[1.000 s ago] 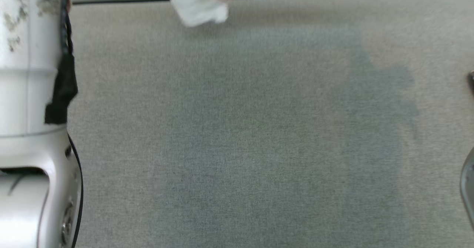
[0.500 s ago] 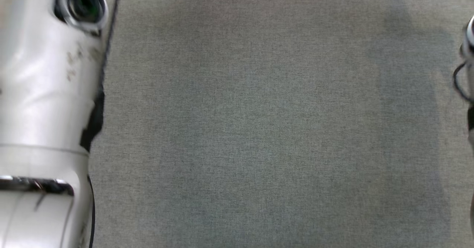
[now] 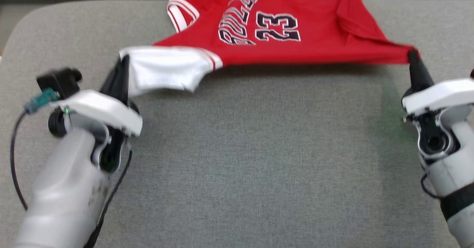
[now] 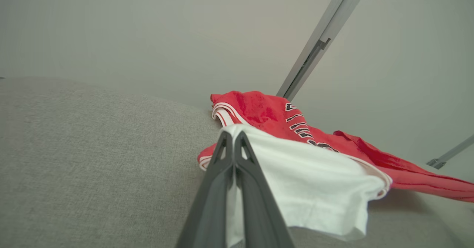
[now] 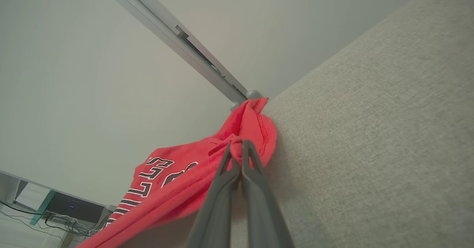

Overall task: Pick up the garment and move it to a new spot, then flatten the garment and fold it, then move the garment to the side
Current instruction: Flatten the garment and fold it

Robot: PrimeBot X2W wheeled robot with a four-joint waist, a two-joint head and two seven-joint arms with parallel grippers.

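Table: one grey fabric-covered table (image 3: 237,166), the largest thing in the head view, bare over its near and middle parts.
Change: a second ago the head view holds mostly bare table with a scrap of red and white at its top edge, and half a second ago only table and forearms. Now both grippers and the garment sit in it. The whole picture has shifted, so the camera has moved; the garment itself has also travelled, lowered by the two grippers.
Garment: one red garment (image 3: 274,29), a jersey, lies at the far side of the table. Its near edge is stretched between the two grippers and raised, with a shadow under it. The rest lies on the table by the far edge.
Meaning for the task: probably the flattening step, with the edge pulled straight. Folding and moving aside are not yet done.
Grippers: two. The left gripper (image 3: 120,70) is clenched on the corner of the white panel, and the right gripper (image 3: 414,60) is clenched on a red corner.
White panel: one white panel (image 3: 163,68), sagging just beside the left gripper.
Print: one number 23 (image 3: 277,26), facing up.
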